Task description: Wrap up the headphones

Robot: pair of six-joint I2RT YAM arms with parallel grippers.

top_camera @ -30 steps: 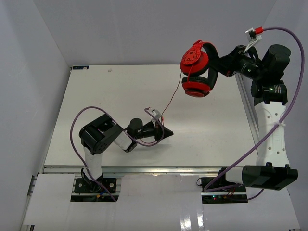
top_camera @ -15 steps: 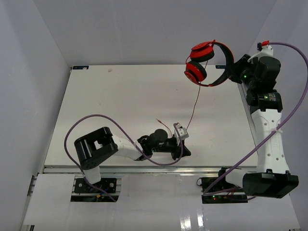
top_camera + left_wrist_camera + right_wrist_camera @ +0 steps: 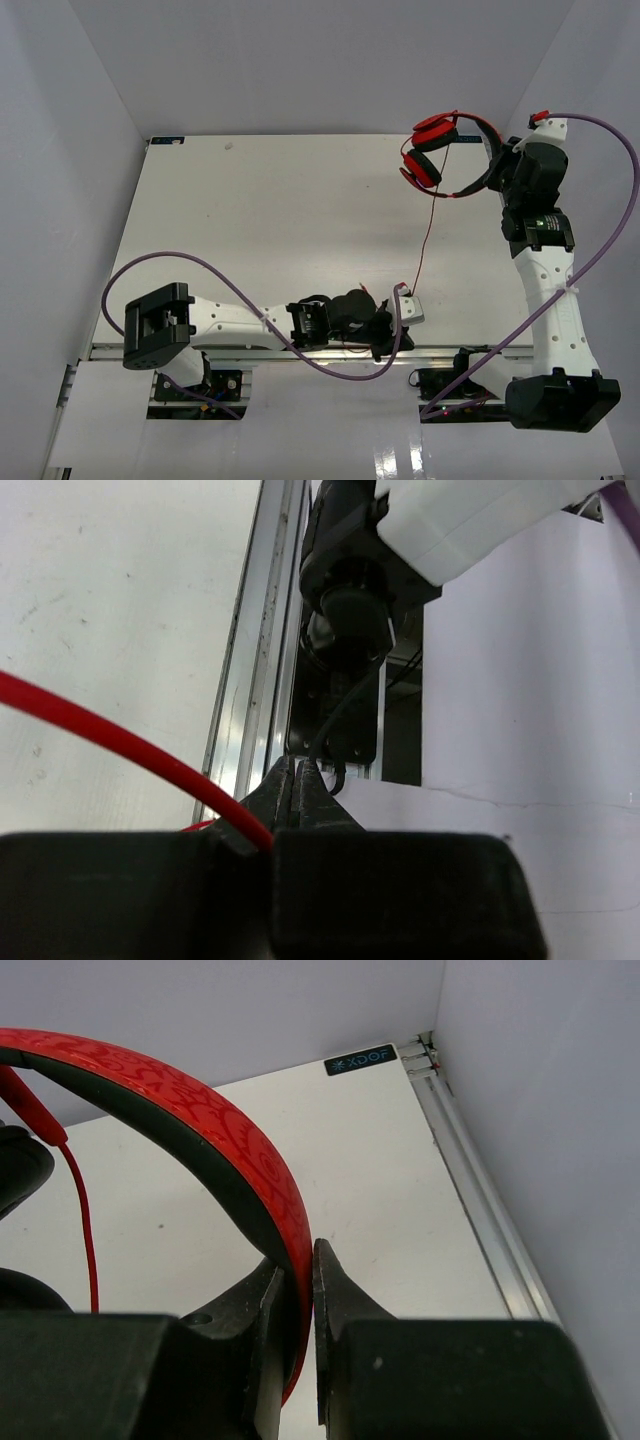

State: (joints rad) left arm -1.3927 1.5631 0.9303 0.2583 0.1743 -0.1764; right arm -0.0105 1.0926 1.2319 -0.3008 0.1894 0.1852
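Observation:
The red headphones (image 3: 436,152) hang in the air over the table's far right corner. My right gripper (image 3: 491,163) is shut on their patterned red band (image 3: 232,1155), the fingertips pinching it from both sides (image 3: 300,1260). The thin red cable (image 3: 428,228) drops from the ear cups to my left gripper (image 3: 392,335) at the table's near edge. In the left wrist view the left gripper (image 3: 297,772) has its jaws closed together, with the red cable (image 3: 120,738) running in at their base. The cable's plug end is visible in the top view.
The left arm lies stretched along the near aluminium rail (image 3: 250,350), its purple cable (image 3: 200,262) looping over the table. The right arm's base (image 3: 350,610) is just ahead of the left gripper. The white table (image 3: 280,220) is walled on three sides.
The left gripper has carried the cable right and toward the near edge. The right arm has swung the headphones farther right and turned them, so the cable now hangs more steeply.

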